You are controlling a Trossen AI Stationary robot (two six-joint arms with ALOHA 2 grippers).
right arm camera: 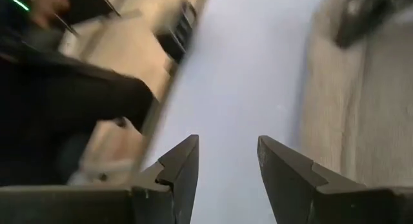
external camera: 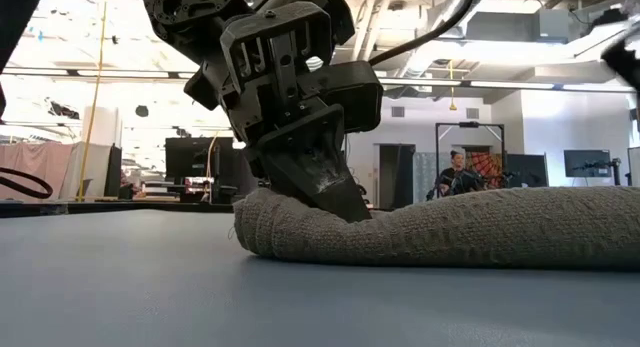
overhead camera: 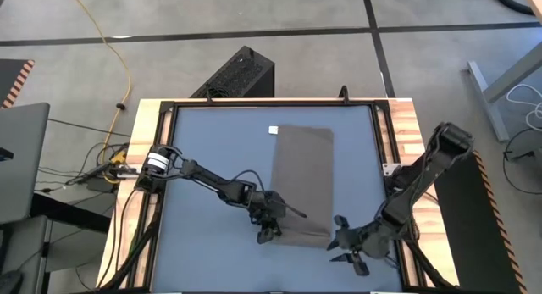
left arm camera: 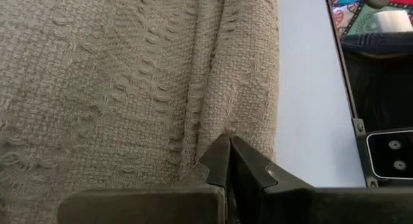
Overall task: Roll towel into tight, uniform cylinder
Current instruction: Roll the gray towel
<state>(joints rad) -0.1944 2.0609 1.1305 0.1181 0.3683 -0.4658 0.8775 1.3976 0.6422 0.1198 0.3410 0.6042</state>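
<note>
so the towel (overhead camera: 302,184) lies mid-table, long axis running 12 to 6, near edge barely rolled, left gripper (overhead camera: 269,227) clenched on that roll's 9 o'clock end, and right gripper (overhead camera: 346,251) released, empty, just off its 3 o'clock end.

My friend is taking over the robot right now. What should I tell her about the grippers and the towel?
Left gripper: shut, its tips pressed onto the rolled near edge of the towel.
Right gripper: open, empty, just off the towel's near right corner.
Towel: on the blue-grey table, white tag at the far corner.
Done: a short roll started at the near edge.
Left: most of the towel is flat and needs rolling.
</note>
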